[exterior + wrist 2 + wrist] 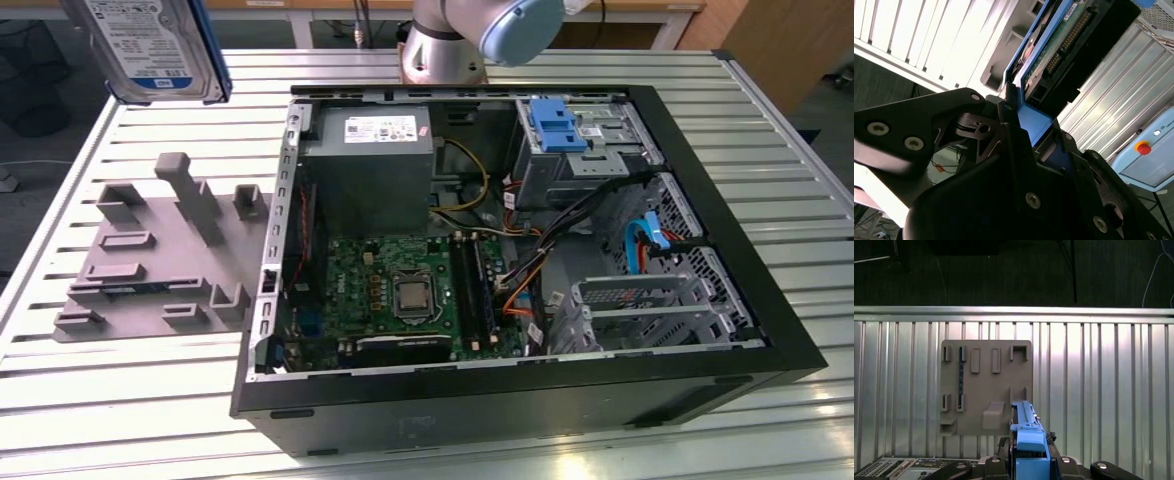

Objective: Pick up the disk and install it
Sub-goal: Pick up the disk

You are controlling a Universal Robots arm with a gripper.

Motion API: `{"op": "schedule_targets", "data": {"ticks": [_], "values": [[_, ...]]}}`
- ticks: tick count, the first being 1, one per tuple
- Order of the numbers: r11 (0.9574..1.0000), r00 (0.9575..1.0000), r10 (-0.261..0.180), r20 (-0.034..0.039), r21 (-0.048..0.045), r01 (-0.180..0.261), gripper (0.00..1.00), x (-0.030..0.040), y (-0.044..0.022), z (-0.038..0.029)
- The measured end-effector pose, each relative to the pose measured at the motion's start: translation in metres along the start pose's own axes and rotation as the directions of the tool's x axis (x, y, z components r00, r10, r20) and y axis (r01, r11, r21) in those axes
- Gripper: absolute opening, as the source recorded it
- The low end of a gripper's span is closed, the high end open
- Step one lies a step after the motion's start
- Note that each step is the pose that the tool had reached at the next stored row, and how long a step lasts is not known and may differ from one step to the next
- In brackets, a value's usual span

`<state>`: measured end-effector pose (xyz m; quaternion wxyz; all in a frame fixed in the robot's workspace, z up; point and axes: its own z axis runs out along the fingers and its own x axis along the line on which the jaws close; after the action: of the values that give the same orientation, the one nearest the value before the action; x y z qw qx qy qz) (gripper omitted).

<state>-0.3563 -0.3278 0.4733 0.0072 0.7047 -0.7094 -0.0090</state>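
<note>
Second wrist view shows your gripper [1026, 117] clamped on the disk [1064, 42] by its blue rail frame [1040, 128]; expect rigid, hefty, shock-sensitive metal cantilevered beyond the hand.

The black gripper [1024, 112] had its fingers [1010, 107] pinched on the blue rail frame [1035, 122] of the disk [1066, 37]. The disk's green circuit board and connector pins faced the camera. Beyond it lay the ribbed metal table [924, 35] and a corner of a grey fixture plate [996, 70]. Nearby stood a pale blue teach pendant with a red button [1141, 148].
</note>
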Motion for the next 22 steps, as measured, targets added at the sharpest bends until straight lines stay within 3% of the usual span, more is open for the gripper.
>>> {"op": "schedule_targets", "data": {"ticks": [12, 18, 22], "values": [[1.0, 1.0, 0.0, 0.0, 0.0, 0.0, 0.36, -0.0001, -0.0079, -0.0002], [1.0, 1.0, 0.0, 0.0, 0.0001, 0.0, 0.36, -0.0001, -0.0082, -0.0002], [1.0, 1.0, 0.0, 0.0, 0.0, 0.0, 0.36, -0.0001, -0.0081, -0.0048]]}}
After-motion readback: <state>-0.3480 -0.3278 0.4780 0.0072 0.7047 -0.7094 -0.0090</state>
